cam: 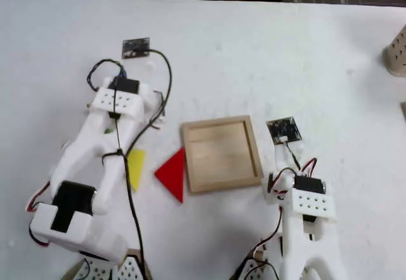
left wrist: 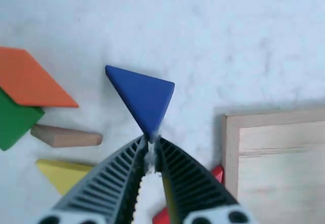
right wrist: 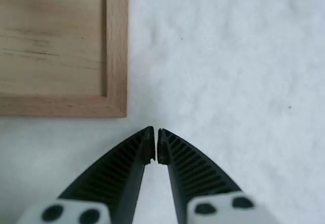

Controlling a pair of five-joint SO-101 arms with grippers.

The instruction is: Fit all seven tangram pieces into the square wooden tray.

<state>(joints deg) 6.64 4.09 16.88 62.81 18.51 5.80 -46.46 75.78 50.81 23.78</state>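
The left gripper (left wrist: 151, 145) hangs low over the white table (cam: 254, 58) with its ribbed fingers drawn almost together, only a thin slit between them. The fingertips meet the nearest corner of the blue triangle (left wrist: 142, 94), which lies flat just ahead of them; whether they actually pinch that corner cannot be told. To one side of this gripper and a little ahead lie an orange parallelogram (left wrist: 30, 79) and a green piece (left wrist: 12, 120), touching each other. Closer in on that side are a plain wooden piece (left wrist: 66, 136) and, beside the finger, a yellow piece (left wrist: 63, 173). On the gripper's other side, the square wooden tray (left wrist: 231, 153) sits close by with nothing in it. A corner of the red triangle (left wrist: 217, 173) peeks out between that finger and the tray's rim. From above, the red triangle lies just beside the tray's edge, on the left arm's (cam: 95, 159) side, with the yellow piece a short way beyond it, partly under that arm. The right gripper (right wrist: 155, 145) is also closed, its tips nearly touching, poised over bare table. One corner of the tray lies just ahead of it and slightly to one side, not touching. The right arm (cam: 307, 229) stands near the tray's opposite side from the pieces, next to a small dark circuit board (cam: 283, 129).
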